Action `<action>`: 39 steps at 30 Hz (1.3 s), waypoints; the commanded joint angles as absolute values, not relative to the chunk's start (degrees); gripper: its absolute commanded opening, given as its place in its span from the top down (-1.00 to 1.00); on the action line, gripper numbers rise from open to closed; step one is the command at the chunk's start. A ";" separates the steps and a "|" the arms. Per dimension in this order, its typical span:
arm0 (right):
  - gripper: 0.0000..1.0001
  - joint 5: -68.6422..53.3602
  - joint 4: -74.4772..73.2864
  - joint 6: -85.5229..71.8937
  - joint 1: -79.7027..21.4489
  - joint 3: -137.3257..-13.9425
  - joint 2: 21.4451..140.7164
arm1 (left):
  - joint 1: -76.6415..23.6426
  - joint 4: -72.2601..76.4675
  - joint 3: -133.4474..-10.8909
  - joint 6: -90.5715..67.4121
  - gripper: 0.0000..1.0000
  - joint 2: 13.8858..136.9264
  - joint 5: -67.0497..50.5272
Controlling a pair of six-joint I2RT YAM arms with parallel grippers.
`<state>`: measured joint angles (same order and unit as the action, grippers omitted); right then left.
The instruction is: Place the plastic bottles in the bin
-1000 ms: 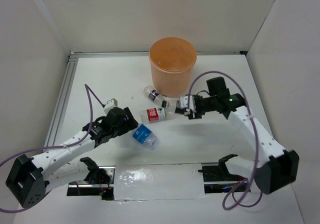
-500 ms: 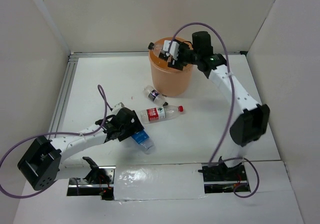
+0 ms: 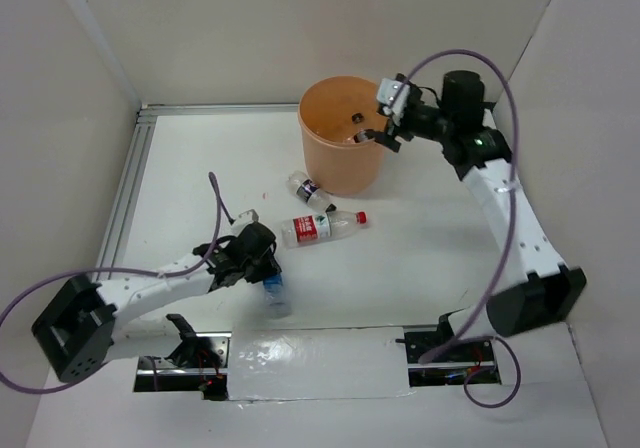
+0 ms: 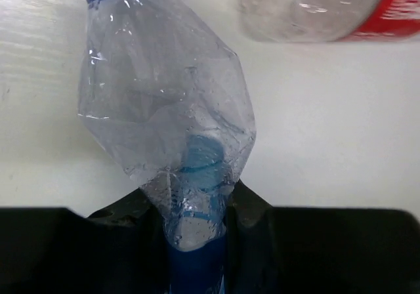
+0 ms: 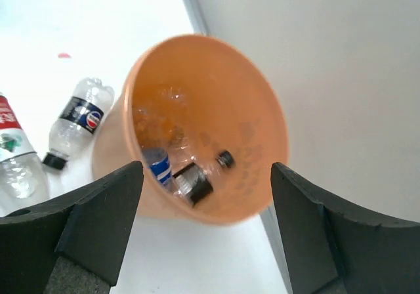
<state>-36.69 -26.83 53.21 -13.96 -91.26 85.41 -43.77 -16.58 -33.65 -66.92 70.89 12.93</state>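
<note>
The orange bin (image 3: 340,163) stands at the back middle of the table. My right gripper (image 3: 383,120) hangs open over its right rim, nothing between its fingers. Looking down from the right wrist, the bin (image 5: 216,77) holds a dark-labelled bottle (image 5: 194,182) and a blue-labelled bottle (image 5: 157,166), with the open gripper (image 5: 207,172) above them. My left gripper (image 3: 267,272) is shut on a crushed clear bottle with a blue label (image 3: 274,294) near the front. In the left wrist view the gripper (image 4: 197,209) pinches that bottle (image 4: 167,104) at its label.
Two more bottles lie in front of the bin: a red-labelled one with a red cap (image 3: 318,228) and a small dark-labelled one (image 3: 310,190). A metal rail (image 3: 125,193) runs along the left side. White walls enclose the table.
My right gripper moved to the bin's right rim and opened; the bottle it held now lies in the bin. The left gripper shut on the blue-labelled bottle.
</note>
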 commanded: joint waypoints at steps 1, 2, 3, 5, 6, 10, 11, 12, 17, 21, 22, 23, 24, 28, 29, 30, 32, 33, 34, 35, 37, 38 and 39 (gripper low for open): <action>-0.70 -45.78 -22.07 49.66 -10.38 -85.54 74.90 | -45.61 -18.63 -36.37 -62.59 1.00 61.37 16.68; -0.67 -48.23 -22.06 50.27 -8.54 -80.73 70.62 | -45.62 -18.02 -39.69 -59.62 1.00 58.04 17.57; -0.67 -49.38 -22.06 51.06 -7.48 -78.33 68.75 | -45.62 -18.02 -41.64 -57.85 1.00 56.88 18.62; -0.54 -51.84 -26.69 55.25 -5.63 -72.20 64.71 | -45.62 -12.68 -45.94 -51.72 1.00 56.34 20.12; -0.43 -54.03 -30.20 58.50 -3.97 -70.51 63.82 | -45.62 -10.57 -51.01 -49.50 1.00 58.51 20.65; 0.45 -54.76 -41.37 67.39 -2.72 -59.79 58.99 | -43.34 -2.83 -66.59 -42.64 1.00 70.70 20.65; 0.54 -54.76 -42.09 68.11 -2.72 -55.50 58.28 | -42.81 1.02 -69.49 -40.63 1.00 73.54 20.65; 0.58 -54.76 -42.97 69.16 -2.72 -53.55 57.49 | -42.19 2.79 -75.35 -39.82 0.98 76.35 19.61; -0.28 -53.36 -40.35 67.77 -4.74 -43.70 53.10 | -39.12 7.99 -95.06 -36.75 0.96 96.36 19.78; -0.42 -52.12 -38.76 66.97 -5.88 -42.28 52.38 | -37.97 5.46 -113.84 -35.08 0.89 109.20 22.05; -0.46 -52.12 -38.76 66.97 -5.89 -42.28 52.38 | -37.97 4.06 -117.21 -34.20 0.83 111.77 22.06; -0.59 -52.12 -38.76 66.97 -5.89 -42.28 52.38 | -37.97 0.30 -120.29 -33.41 0.74 114.23 24.15; -0.65 -52.12 -37.63 66.97 -6.50 -42.28 52.99 | -37.97 -1.22 -122.85 -31.48 0.57 116.26 24.17; -1.00 -52.12 -32.79 68.01 -9.56 -44.29 55.19 | -37.44 -3.43 -124.20 -30.23 -0.99 119.62 24.17; -1.00 -52.12 -32.26 70.20 -10.62 -44.30 56.07 | -37.44 -3.43 -123.49 -30.23 -1.00 118.75 24.17; -1.00 -51.42 -31.30 74.92 -13.33 -44.30 58.16 | -36.92 -3.43 -122.44 -30.23 -1.00 117.96 23.65; -1.00 -48.63 -27.88 75.94 -16.86 -44.30 60.72 | -36.91 -3.43 -121.30 -30.23 -1.00 115.76 23.03; -1.00 -47.47 -23.60 75.94 -18.70 -44.30 62.21 | -36.91 -3.43 -120.68 -29.63 -1.00 112.62 23.03; -1.00 -46.42 -21.38 75.94 -20.46 -44.82 65.62 | -36.91 -4.04 -119.98 -28.92 -1.00 110.67 23.03; -1.00 -45.10 -18.92 75.42 -23.87 -44.82 67.31 | -36.91 -5.70 -117.01 -28.92 -1.00 108.22 23.55; -1.00 -40.36 -13.02 74.79 -26.97 -46.66 73.70 | -36.91 -5.71 -110.25 -27.78 -1.00 98.13 24.35; -1.00 -39.38 -12.05 74.79 -28.72 -47.63 76.09 | -36.91 -5.71 -100.38 -27.16 -1.00 94.00 25.22; -1.00 -37.63 -11.17 73.92 -29.35 -48.77 78.64 | -36.91 -4.76 -95.24 -27.16 -1.00 89.78 25.75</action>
<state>-43.51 -21.19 73.45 -26.68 -44.77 73.69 -37.26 -7.01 -104.42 -29.91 104.03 23.00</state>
